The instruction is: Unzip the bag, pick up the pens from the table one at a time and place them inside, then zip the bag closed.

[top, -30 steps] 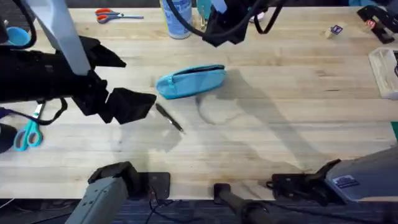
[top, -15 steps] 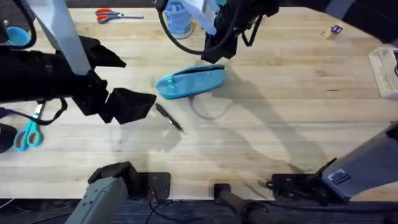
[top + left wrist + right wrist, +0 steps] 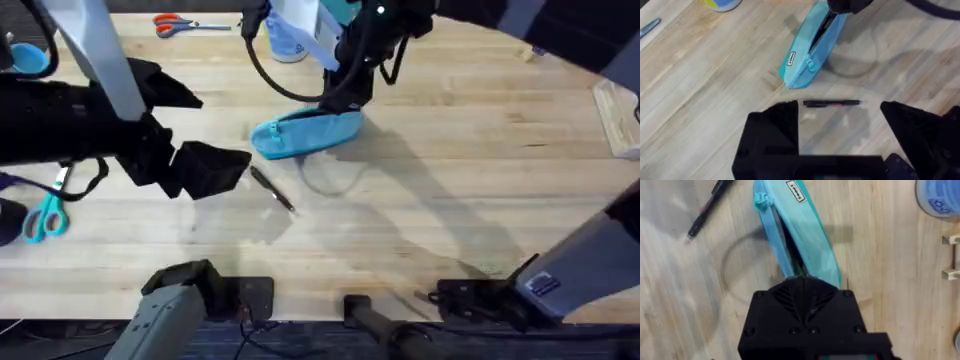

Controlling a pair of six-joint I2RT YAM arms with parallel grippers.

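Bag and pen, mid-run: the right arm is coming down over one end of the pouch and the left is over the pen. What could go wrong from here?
1. The right gripper is coming down over the bag at one end only; the far end lies free, so the pouch may swivel or drag.
2. The pen lies just off the bag's free end, apart from it; a sliding pouch could knock it away from the open left gripper.
3. The zipper opening looks narrow, so insertion may snag.

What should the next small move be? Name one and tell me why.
Probably lower the left gripper straight down and close on the pen. Its fingers are open and the pen lies on the table between them. The bag looks unzipped, with a dark slit along its zipper, and the right gripper is coming down over its far end.
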